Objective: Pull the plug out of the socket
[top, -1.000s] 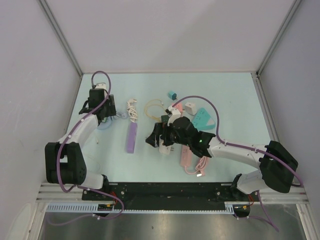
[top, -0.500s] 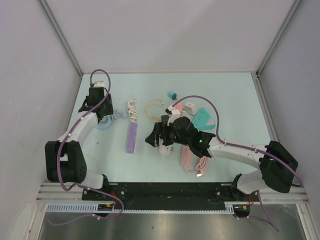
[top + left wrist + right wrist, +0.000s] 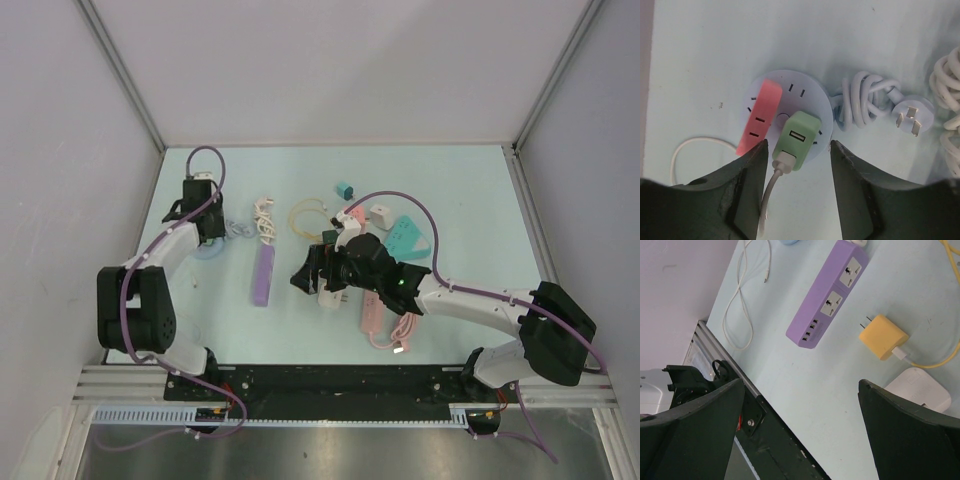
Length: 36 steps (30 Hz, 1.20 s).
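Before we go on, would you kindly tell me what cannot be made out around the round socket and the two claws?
Left wrist view: whether the left claw touches the green charger on the round socket is unclear; its white cable leaves by the bottom edge.
Top view: the left arm hides the socket's plugs.
Right wrist view: a finger of the right claw covers part of the white box.

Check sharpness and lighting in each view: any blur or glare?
Top view: even, soft light, no glare on the table. Left wrist: green plug crisp, left tool dark, slightly soft. Right wrist: purple power strip sharp, right tool underexposed.
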Each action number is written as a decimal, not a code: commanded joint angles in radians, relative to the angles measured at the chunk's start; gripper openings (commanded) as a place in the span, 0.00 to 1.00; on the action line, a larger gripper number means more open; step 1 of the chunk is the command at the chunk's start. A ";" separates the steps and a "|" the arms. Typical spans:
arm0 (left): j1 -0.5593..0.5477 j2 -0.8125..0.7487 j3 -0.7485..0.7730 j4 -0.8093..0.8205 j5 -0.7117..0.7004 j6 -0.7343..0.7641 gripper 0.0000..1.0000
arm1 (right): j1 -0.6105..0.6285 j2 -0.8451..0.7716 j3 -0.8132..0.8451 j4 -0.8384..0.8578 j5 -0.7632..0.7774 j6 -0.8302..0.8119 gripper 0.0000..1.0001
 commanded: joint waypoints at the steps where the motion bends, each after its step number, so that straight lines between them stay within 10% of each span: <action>1: 0.006 0.032 -0.014 0.023 0.038 0.017 0.56 | 0.005 -0.035 0.001 0.014 0.012 -0.007 1.00; 8: 0.037 0.045 -0.010 0.021 0.063 0.026 0.47 | 0.005 -0.032 0.001 0.010 0.013 -0.011 1.00; 18: 0.037 0.026 -0.019 -0.055 0.130 -0.043 0.01 | 0.004 -0.003 0.002 0.026 0.019 0.000 0.99; 36: 0.037 -0.261 -0.261 -0.135 0.184 -0.239 0.00 | 0.184 0.383 0.151 0.319 0.058 0.193 0.78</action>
